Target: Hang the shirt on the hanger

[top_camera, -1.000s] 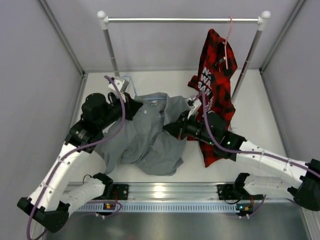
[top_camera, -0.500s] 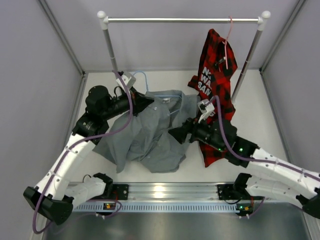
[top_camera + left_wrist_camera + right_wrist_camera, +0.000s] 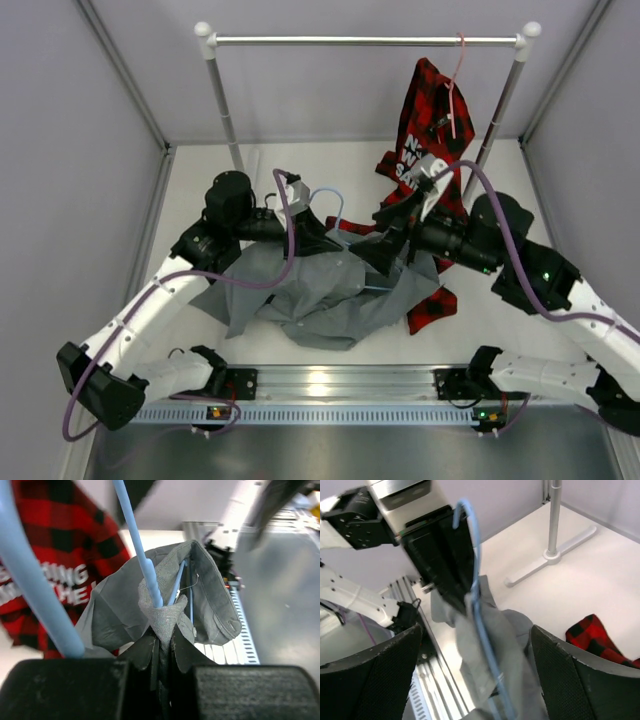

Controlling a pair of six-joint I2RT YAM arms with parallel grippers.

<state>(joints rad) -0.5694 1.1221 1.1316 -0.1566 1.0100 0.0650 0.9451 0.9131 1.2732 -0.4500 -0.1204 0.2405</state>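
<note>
The grey shirt (image 3: 310,295) hangs bunched over the table, and its collar (image 3: 210,595) is draped round the light-blue hanger (image 3: 327,196). My left gripper (image 3: 300,228) is shut on a fold of shirt fabric (image 3: 164,615) where the hanger wire (image 3: 142,560) comes out of the cloth. My right gripper (image 3: 392,245) is over the shirt and stands open. Its two fingers (image 3: 372,680) flank the hanger wire (image 3: 479,610) and the grey cloth (image 3: 495,650) without touching them.
A red-and-black plaid shirt (image 3: 430,130) hangs on a pink hanger (image 3: 455,85) at the right end of the rail (image 3: 360,41). Its lower edge (image 3: 430,310) shows past my right arm. The rack's left post (image 3: 222,100) and foot (image 3: 550,562) stand behind the shirt.
My left gripper has carried the shirt and hanger to the right. My right gripper has opened, let go of the cloth and risen to the right.
</note>
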